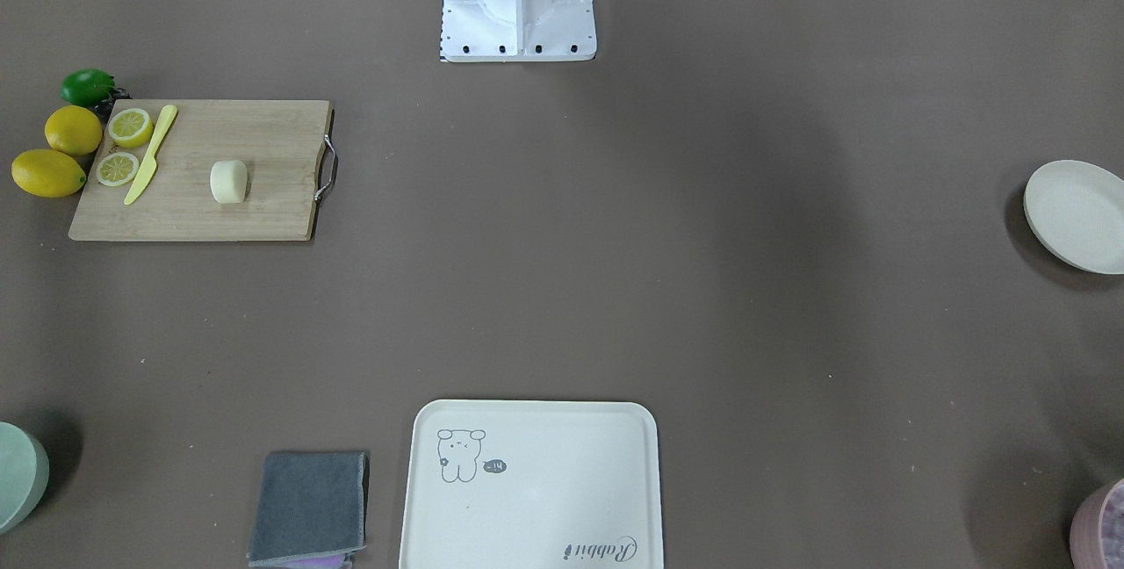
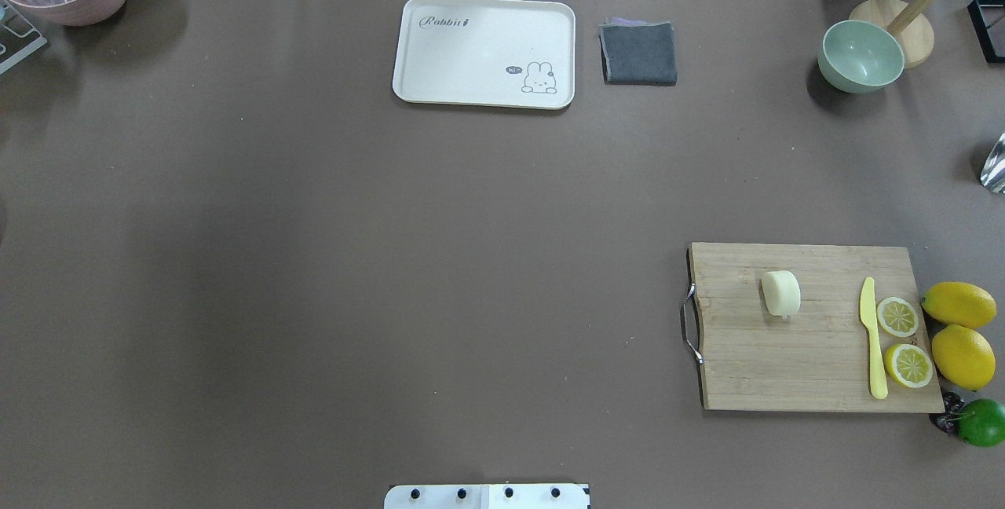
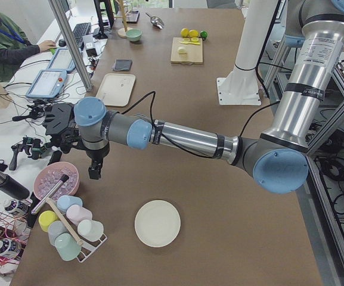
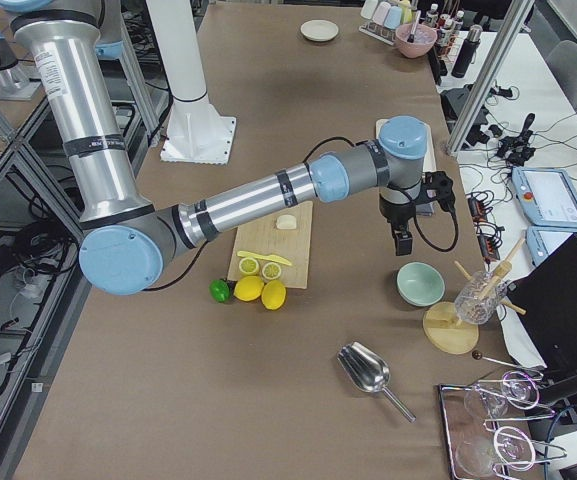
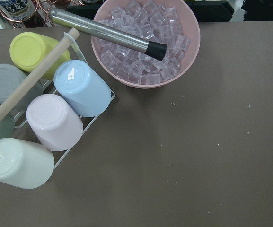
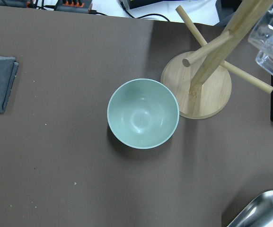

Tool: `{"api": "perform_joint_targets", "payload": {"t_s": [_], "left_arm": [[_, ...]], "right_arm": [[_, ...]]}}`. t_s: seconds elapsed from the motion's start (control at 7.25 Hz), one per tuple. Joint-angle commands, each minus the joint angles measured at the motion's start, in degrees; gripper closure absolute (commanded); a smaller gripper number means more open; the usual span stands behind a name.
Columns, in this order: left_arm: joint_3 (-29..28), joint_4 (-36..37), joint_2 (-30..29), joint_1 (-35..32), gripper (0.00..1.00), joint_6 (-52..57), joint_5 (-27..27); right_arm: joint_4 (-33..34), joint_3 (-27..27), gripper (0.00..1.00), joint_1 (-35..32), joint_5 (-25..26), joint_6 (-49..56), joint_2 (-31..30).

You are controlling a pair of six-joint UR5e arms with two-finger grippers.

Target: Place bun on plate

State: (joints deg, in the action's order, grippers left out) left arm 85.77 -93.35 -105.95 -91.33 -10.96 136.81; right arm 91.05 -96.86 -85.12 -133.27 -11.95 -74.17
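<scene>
The bun (image 2: pixel 780 293) is a pale cream lump lying on the wooden cutting board (image 2: pixel 816 352), also seen in the front view (image 1: pixel 229 182) and both side views (image 3: pixel 182 50) (image 4: pixel 286 222). At the table's other end lies the round off-white plate (image 1: pixel 1078 214), bare (image 3: pixel 157 223) (image 4: pixel 319 30). My left gripper (image 3: pixel 93 174) hangs over the table's far edge near the pink ice bowl, well apart from the plate. My right gripper (image 4: pixel 403 244) hangs above the green bowl, away from the bun. Both show only in side views, so I cannot tell whether they are open or shut.
On the board lie two lemon halves (image 2: pixel 897 316) and a yellow knife (image 2: pixel 873 336), with whole lemons (image 2: pixel 959 304) and a lime (image 2: pixel 981 422) beside it. A rabbit-print tray (image 2: pixel 484 52), grey cloth (image 2: pixel 639 53), green bowl (image 6: pixel 143 113), wooden stand (image 6: pixel 198 90), ice bowl (image 5: pixel 145 42) and cup rack (image 5: pixel 56 113) line the far edge.
</scene>
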Motion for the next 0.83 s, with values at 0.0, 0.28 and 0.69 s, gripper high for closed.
{"api": "perform_joint_targets", "payload": {"t_s": [0.0, 0.28, 0.69], "left_arm": [[3.8, 0.1, 3.2, 0.0, 0.02, -1.9, -0.6], [4.1, 0.0, 3.7, 0.0, 0.02, -1.2, -1.1], [3.9, -0.1, 2.9, 2.3, 0.02, -1.1, -1.5]], "right_arm": [[0.0, 0.4, 0.00, 0.5, 0.1, 0.1, 0.3], [0.1, -0.7, 0.00, 0.5, -0.2, -0.1, -0.4], [0.1, -0.6, 0.00, 0.5, -0.2, -1.8, 0.2]]}}
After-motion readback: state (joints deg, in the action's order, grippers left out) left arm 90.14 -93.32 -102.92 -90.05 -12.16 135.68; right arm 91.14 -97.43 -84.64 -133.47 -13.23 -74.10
